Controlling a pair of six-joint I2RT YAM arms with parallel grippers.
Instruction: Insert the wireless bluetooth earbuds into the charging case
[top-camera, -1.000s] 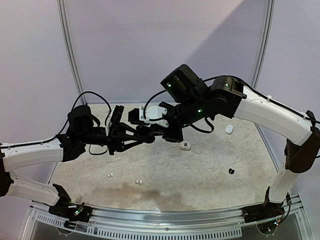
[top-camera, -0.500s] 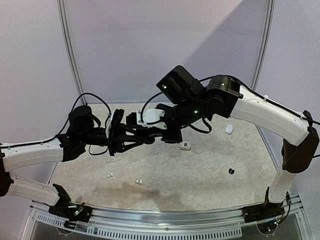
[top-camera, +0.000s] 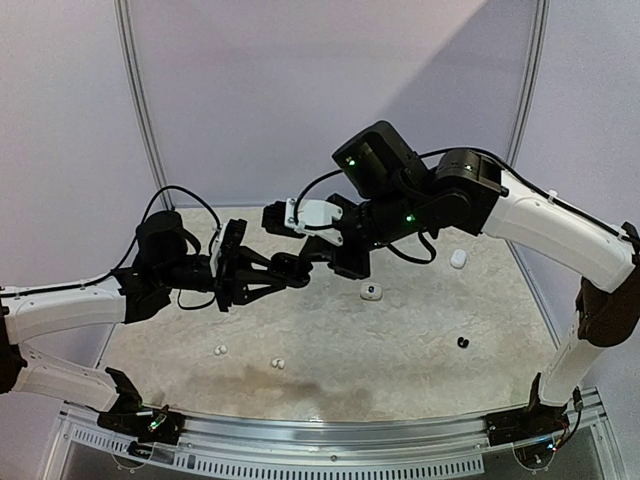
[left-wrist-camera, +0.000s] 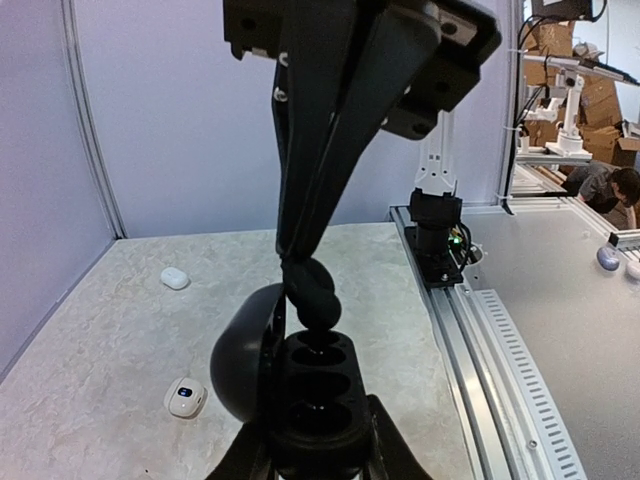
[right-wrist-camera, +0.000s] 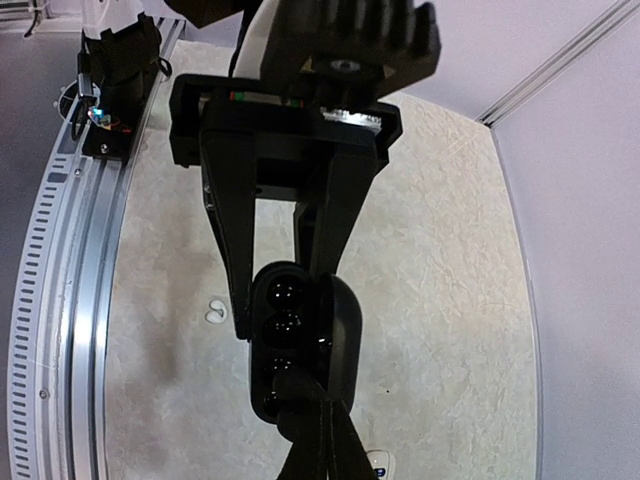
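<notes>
The left fingers (right-wrist-camera: 228, 250) are clenched around an open black pebble-shaped charging case (left-wrist-camera: 310, 400), held above the pale marbled bench (top-camera: 400, 340). The right fingers (left-wrist-camera: 320, 170) pinch a small black bean-like earbud (left-wrist-camera: 318, 300) at the case's 12 o'clock socket in the left wrist view. Two tiny white earbuds (top-camera: 220, 350) (top-camera: 278, 362) lie on the bench toward 7 o'clock in the top view.

Mottled beige tabletop (top-camera: 400, 350); slotted metal rail (top-camera: 330, 435) along near edge.
</notes>
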